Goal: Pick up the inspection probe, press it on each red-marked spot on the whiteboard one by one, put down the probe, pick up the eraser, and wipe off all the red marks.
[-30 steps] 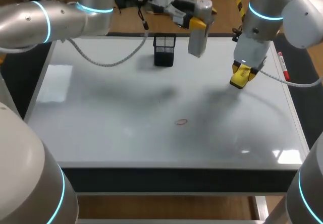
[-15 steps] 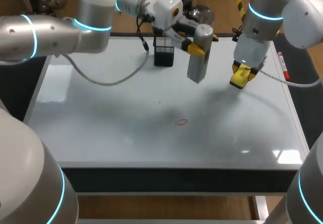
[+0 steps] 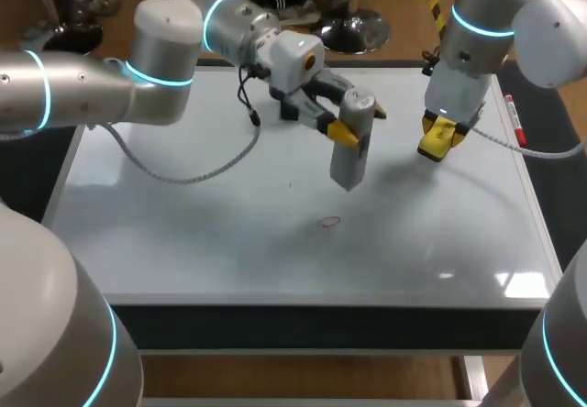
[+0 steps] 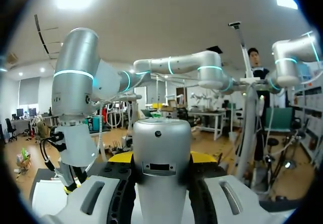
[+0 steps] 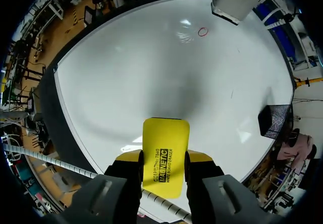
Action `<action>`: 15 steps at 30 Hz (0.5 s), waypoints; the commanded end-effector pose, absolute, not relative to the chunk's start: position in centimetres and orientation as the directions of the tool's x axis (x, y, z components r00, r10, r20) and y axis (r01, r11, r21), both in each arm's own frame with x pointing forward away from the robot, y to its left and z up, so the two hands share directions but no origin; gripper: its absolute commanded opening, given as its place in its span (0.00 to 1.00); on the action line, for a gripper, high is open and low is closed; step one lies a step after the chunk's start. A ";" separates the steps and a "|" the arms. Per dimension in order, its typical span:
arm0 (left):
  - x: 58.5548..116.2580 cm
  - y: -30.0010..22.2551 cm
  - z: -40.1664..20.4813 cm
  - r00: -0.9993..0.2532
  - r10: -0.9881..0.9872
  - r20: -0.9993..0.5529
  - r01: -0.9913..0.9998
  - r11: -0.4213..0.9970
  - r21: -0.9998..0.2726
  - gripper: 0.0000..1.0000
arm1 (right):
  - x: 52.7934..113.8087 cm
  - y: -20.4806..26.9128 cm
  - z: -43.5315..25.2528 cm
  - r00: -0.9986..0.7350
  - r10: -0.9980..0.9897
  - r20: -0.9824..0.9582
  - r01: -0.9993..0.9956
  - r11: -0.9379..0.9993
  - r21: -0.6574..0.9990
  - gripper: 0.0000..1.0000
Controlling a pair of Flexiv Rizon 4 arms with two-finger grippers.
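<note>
Above the whiteboard (image 3: 183,224), left end effector (image 3: 359,122) gripping probe (image 3: 350,158), right end effector (image 3: 440,137) gripping eraser (image 5: 165,151)

We note black print in a few lines running along the face of the yellow eraser (image 5: 165,151), seen from the right wrist. No other writing legible to us.

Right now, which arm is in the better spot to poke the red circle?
Left. The left arm has its jaws shut on the probe, which hangs close to the red mark. The right arm holds the eraser, farther from the mark, so its turn probably comes later.
</note>
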State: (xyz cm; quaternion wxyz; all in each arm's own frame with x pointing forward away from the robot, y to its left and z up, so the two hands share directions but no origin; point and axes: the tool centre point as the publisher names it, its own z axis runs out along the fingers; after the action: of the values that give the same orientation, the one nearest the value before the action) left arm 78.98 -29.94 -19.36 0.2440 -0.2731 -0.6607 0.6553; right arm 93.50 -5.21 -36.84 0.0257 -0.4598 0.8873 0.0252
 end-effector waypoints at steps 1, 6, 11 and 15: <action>79.3 -30.2 -20.7 -0.704 0.710 -0.029 0.022 -0.018 -1.000 0.00 | 93.5 -5.3 -36.8 -0.575 -0.816 -0.067 -0.818 0.575 0.019 0.00; 78.5 -29.9 -21.9 -0.691 0.723 -0.010 0.004 -0.010 -1.000 0.00 | 93.5 -5.3 -36.8 -0.575 -0.816 -0.067 -0.818 0.575 0.019 0.00; 77.5 -29.7 -23.3 -0.688 0.726 0.007 -0.027 -0.015 -1.000 0.00 | 93.5 -5.3 -36.8 -0.575 -0.816 -0.067 -0.818 0.575 0.019 0.00; 76.9 -29.5 -24.2 -0.692 0.722 0.018 -0.038 -0.011 -0.999 0.00 | 93.5 -5.3 -36.8 -0.575 -0.816 -0.067 -0.818 0.575 0.019 0.00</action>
State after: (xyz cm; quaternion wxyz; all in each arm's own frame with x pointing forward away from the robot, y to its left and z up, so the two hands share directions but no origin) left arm 77.14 -29.45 -23.60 0.2874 -0.2690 -0.6461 0.6539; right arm 93.50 -5.21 -36.83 0.0257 -0.4599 0.8873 0.0252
